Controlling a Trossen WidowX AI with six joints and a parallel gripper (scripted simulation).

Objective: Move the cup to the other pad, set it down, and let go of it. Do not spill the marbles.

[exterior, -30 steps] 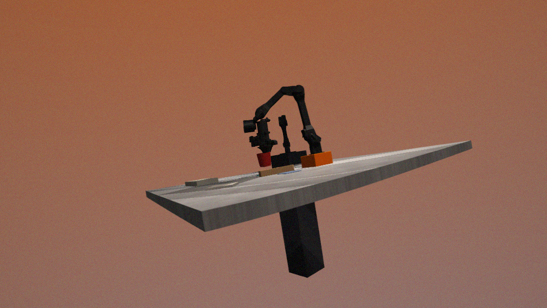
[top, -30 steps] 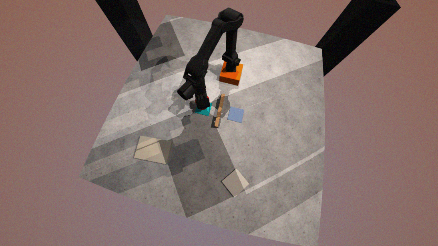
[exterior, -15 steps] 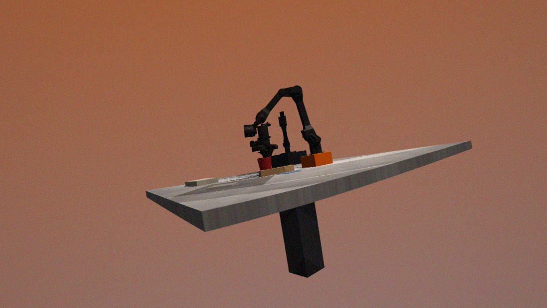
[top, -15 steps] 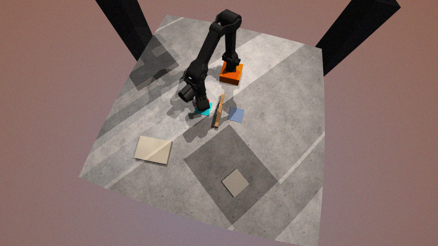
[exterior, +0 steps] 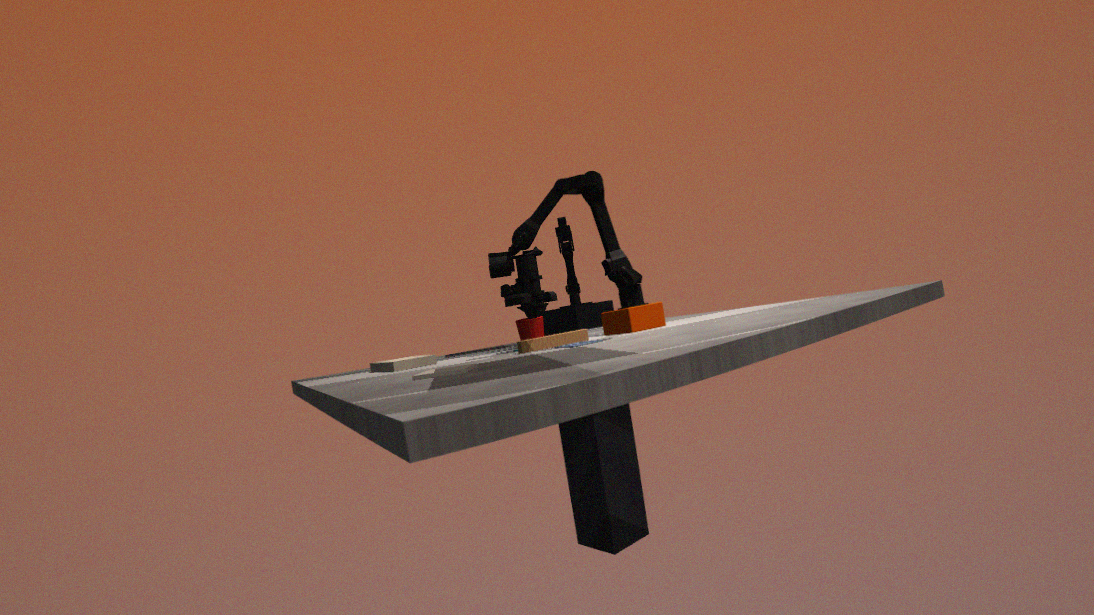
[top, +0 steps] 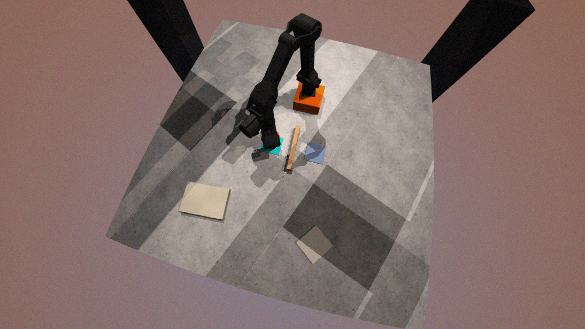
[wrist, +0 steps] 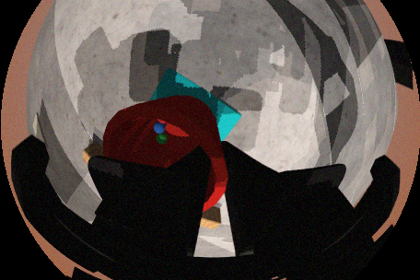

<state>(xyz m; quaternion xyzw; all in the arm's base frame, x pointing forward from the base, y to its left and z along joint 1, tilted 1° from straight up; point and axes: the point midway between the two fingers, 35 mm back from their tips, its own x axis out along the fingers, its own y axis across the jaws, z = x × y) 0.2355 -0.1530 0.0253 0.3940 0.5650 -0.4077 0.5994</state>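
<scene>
My gripper (top: pixel 271 142) (exterior: pixel 533 313) (wrist: pixel 215 146) points down, shut on the wall of the red cup (exterior: pixel 530 327) (wrist: pixel 134 131). In the wrist view, a blue marble (wrist: pixel 159 127) and a green marble (wrist: pixel 161 138) lie inside the cup. The cup is roughly upright, low over the cyan pad (top: pixel 273 152) (wrist: pixel 228 122). Its bottom is hidden, so I cannot tell whether it touches the pad. The blue pad (top: pixel 314 155) has no cup on it and lies on the other side of the wooden bar (top: pixel 292 148) (exterior: pixel 555 341).
The wooden bar stands low between the two pads. The orange block (top: pixel 307 105) (exterior: pixel 634 318) is under my arm's base. A large cream slab (top: pixel 205 201) (exterior: pixel 403 364) and a smaller pale square tile (top: pixel 314 243) lie farther out on the grey table (top: pixel 375 135) (exterior: pixel 500 414).
</scene>
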